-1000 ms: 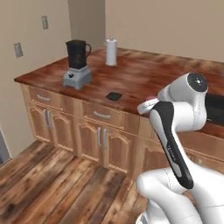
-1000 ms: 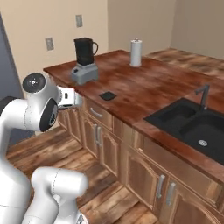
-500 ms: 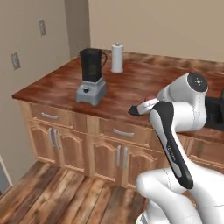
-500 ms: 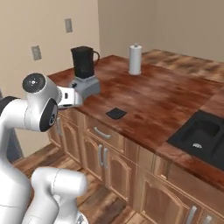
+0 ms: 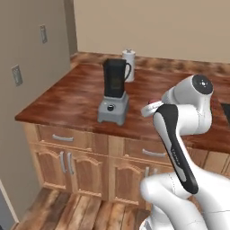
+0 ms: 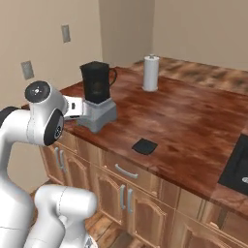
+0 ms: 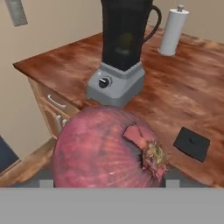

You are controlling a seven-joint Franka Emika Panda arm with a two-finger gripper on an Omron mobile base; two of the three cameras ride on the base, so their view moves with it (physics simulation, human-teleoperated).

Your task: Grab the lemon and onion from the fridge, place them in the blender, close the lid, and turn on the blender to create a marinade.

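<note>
You have the onion [image 7: 107, 148] clamped in the gripper [image 5: 152, 106], jaws spread wide around the bulb, carried at about counter height so it can clear the edge on the way to the blender [image 5: 114, 92]. The jar stands open on the counter [image 6: 193, 126]; the lid [image 6: 145, 146] lies flat beside it, out of the way, so you can drop the onion straight in. A yellowish shape in the jar is probably the lemon [image 7: 126, 41]

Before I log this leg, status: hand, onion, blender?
Hand shut on onion. Blender ahead on counter, jar top open; lid lying flat beside it. Nothing between.
</note>
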